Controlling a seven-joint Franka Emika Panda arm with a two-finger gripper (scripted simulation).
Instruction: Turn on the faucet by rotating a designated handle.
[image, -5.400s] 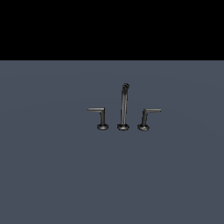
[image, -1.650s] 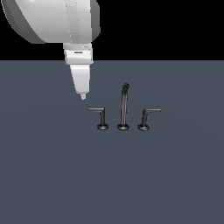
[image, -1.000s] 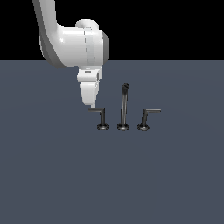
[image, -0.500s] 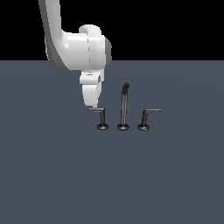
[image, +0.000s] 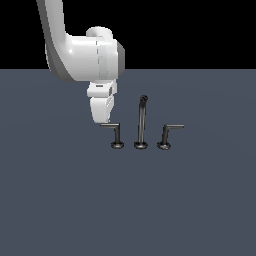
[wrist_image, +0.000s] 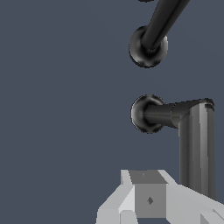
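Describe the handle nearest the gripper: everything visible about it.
The handle is dark grey, metallic-looking: a short upright post on a small round base, with a thin straight lever bar on top pointing toward the exterior view's left. It stands on the flat grey surface, at the exterior view's left of the taller spout, about half its height. The gripper sits at the bar's free end; whether it touches cannot be told.

Light was flat and even, casting no shadows on the grey floor (image: 60, 200), with soft highlights on the white arm (image: 85, 55) and coarse, blocky edges.
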